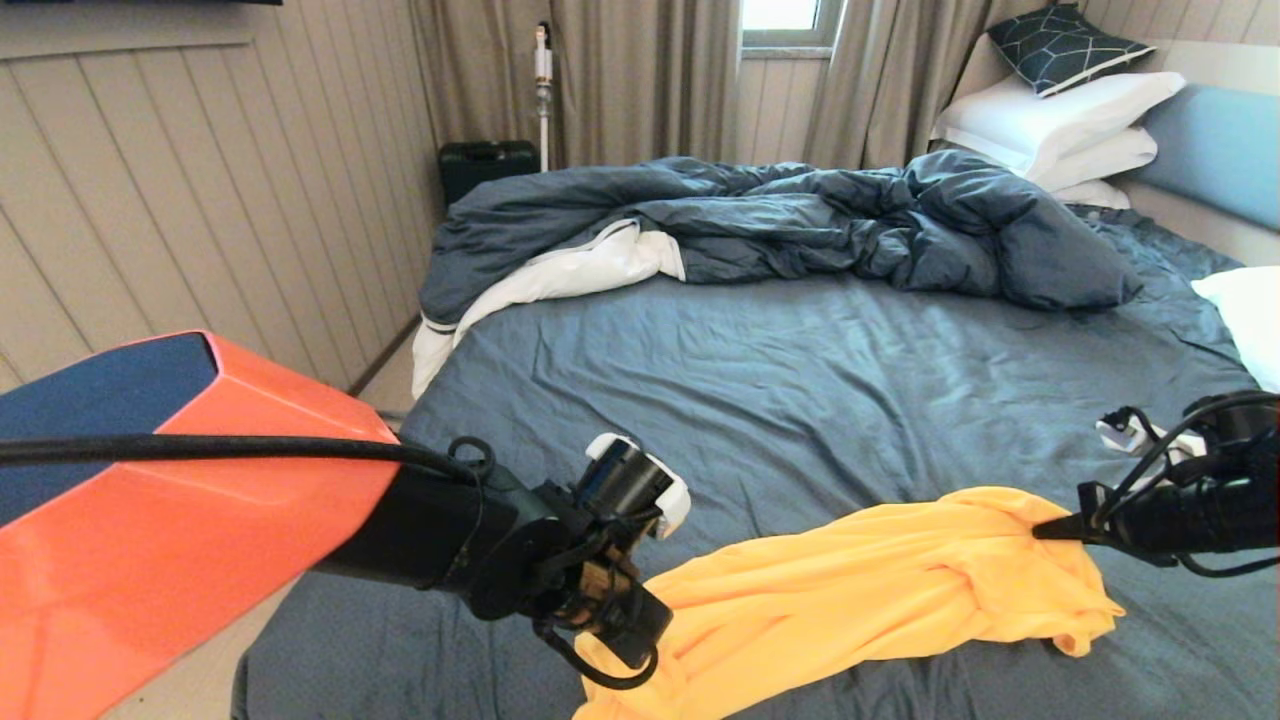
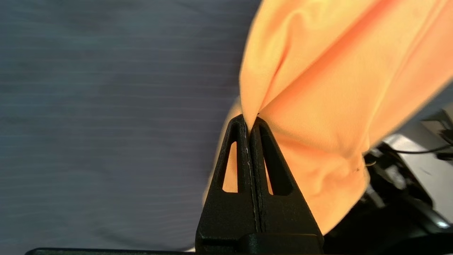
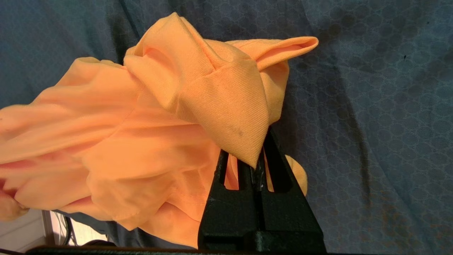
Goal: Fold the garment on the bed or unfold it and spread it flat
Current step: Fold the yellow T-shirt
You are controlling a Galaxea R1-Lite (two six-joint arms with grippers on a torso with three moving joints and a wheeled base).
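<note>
The yellow-orange garment [image 1: 880, 580] lies bunched and stretched between my two grippers, on the near part of the bed [image 1: 800, 380]. My left gripper [image 1: 640, 630] is shut on its near-left end; in the left wrist view the fabric [image 2: 318, 88] comes out from between the closed fingertips of that gripper [image 2: 250, 120]. My right gripper [image 1: 1045, 528] is shut on the right end. In the right wrist view a folded flap of the garment [image 3: 219, 102] drapes over the tips of this gripper [image 3: 256, 166].
A rumpled dark blue duvet [image 1: 800, 220] with white lining lies across the far half of the bed. White pillows [image 1: 1060, 125] and a patterned cushion [image 1: 1065, 45] are stacked at the far right by the blue headboard [image 1: 1215, 150]. Floor runs along the bed's left side.
</note>
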